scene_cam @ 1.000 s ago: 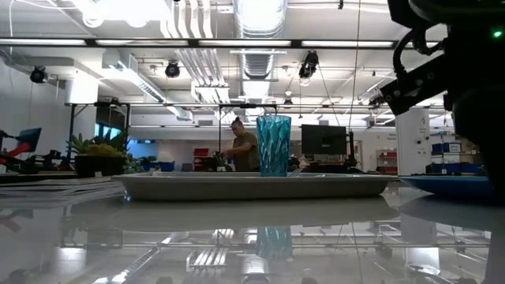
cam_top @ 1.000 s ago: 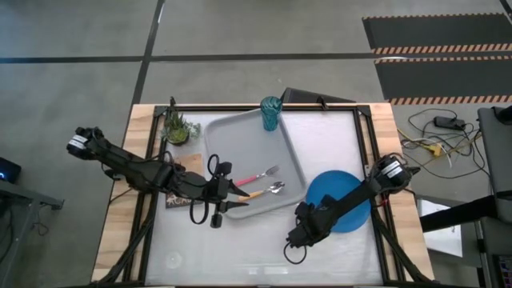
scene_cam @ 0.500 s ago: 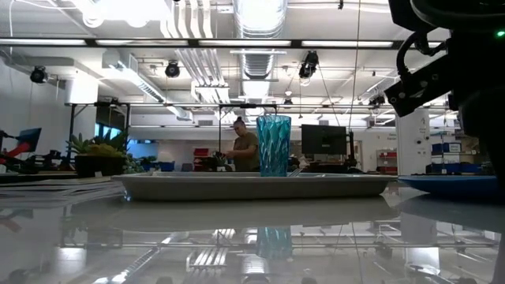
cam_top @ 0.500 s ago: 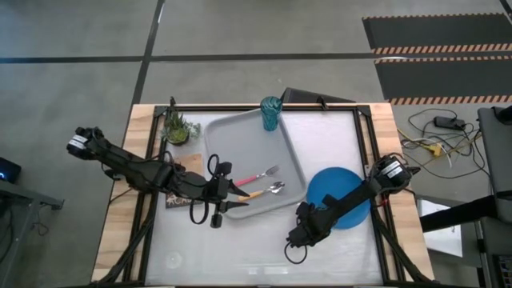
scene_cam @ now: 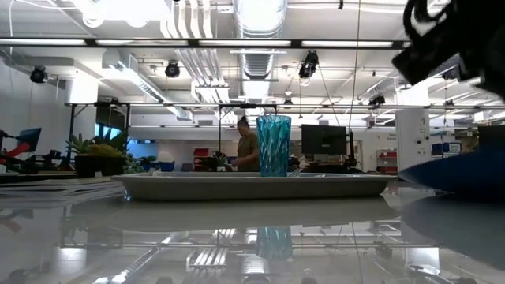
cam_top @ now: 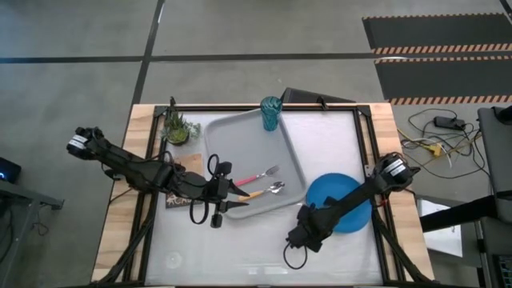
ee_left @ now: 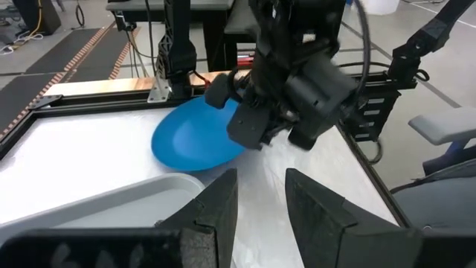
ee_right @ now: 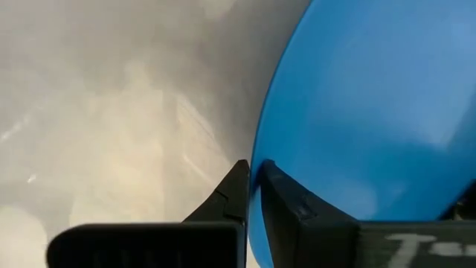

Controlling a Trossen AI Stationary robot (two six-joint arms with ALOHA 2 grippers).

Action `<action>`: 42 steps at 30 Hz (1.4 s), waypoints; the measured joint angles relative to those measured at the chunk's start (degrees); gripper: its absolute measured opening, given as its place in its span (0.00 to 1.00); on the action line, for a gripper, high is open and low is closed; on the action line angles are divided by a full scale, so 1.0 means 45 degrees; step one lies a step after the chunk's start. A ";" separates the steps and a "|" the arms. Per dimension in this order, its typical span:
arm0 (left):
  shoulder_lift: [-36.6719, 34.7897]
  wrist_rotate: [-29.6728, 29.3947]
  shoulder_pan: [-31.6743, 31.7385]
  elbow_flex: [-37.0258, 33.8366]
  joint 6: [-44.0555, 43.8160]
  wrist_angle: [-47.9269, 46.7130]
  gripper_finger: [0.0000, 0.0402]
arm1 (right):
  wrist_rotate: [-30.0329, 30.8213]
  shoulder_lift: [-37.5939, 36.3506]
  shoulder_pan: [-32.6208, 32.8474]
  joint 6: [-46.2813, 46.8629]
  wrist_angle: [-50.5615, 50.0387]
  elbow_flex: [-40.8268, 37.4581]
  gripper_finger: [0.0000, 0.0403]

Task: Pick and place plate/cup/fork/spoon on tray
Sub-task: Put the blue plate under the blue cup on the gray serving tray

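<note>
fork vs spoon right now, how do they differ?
Handle colour: the fork has a pink handle, the spoon an orange one.
Head: the fork ends in tines, the spoon in a rounded bowl.
Place: on the tray, the fork lies on the cup side of the spoon; the spoon lies nearer the tray's near edge.
Shared: both lie flat on the tray, roughly parallel, metal heads pointing toward the plate, handles toward the left claw.
</note>
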 joint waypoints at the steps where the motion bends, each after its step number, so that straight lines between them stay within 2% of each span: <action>1: 0.0000 0.0000 0.0000 0.0000 0.0000 0.0000 0.24 | -0.0133 -0.0077 0.0031 -0.0177 -0.0347 0.0243 0.03; 6: 0.0000 -0.0002 0.0000 0.0000 0.0005 0.0000 0.24 | -0.0502 -0.0358 0.0350 -0.1110 -0.2028 0.1746 0.02; 10: 0.0000 -0.0015 0.0000 0.0000 0.0010 0.0006 0.24 | -0.0592 -0.0611 0.0803 -0.2035 -0.2303 0.2939 0.02; 23: -0.0041 -0.0055 -0.0019 -0.0003 0.0394 -0.0112 0.24 | -0.0272 -0.0735 0.1729 -0.1771 -0.2762 0.5343 0.02; 31: -0.0270 -0.0062 -0.0478 -0.0061 0.1329 -0.0264 0.24 | 0.1859 -0.0750 0.2572 -0.1921 -0.2900 0.6880 0.02; 36: -0.0544 -0.0050 -0.0811 -0.0567 0.2055 0.0993 0.24 | 0.3314 -0.0774 0.3099 -0.1916 -0.2999 0.7835 0.02; 42: -0.1882 -0.0063 -0.0862 -0.1850 0.2126 0.2904 0.24 | 0.4554 -0.0774 0.3342 -0.2370 -0.2985 0.8186 0.02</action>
